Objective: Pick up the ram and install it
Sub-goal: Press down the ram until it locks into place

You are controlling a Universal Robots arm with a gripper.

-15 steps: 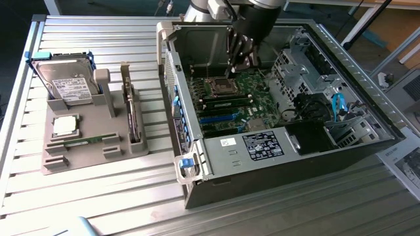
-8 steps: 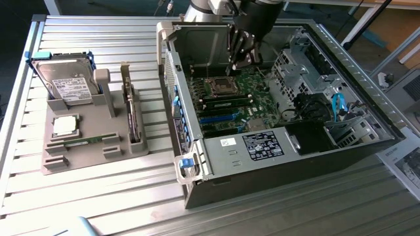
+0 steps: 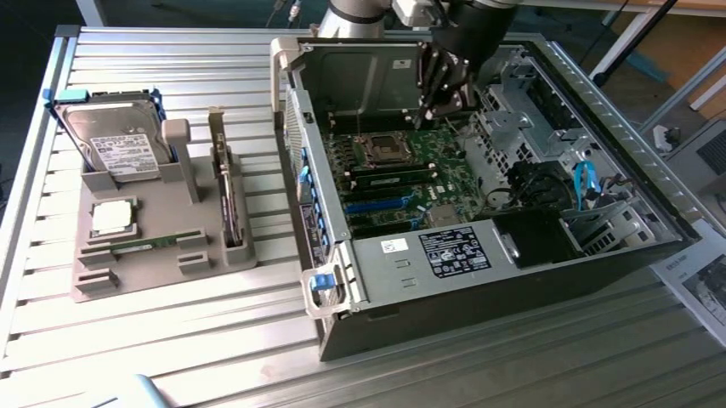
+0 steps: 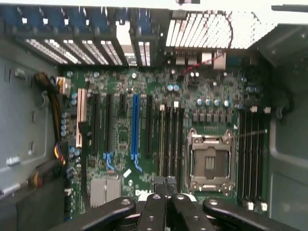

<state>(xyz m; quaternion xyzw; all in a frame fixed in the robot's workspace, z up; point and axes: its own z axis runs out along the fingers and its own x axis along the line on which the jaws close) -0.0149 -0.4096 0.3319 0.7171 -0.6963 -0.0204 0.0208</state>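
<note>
Gripper (image 3: 437, 109) closed, nothing between the fingers, hovering inside the open PC case (image 3: 635, 183) above the motherboard (image 3: 397, 174), just by the CPU socket (image 3: 382, 150). Ram (image 3: 144, 245) well apart from it: lying flat in a slot of the grey holder tray (image 3: 136, 276) at the exterior view's left, below the silver processor (image 3: 114, 218), outside the case. Hard drive (image 3: 116, 149) standing in the same tray.

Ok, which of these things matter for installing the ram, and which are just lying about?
For the job: slim green ram strip in the grey tray; green motherboard in the open computer case; gripper, shut, above it.
Lying about: silver hard drive; square silver processor chip; dark expansion card.
</note>
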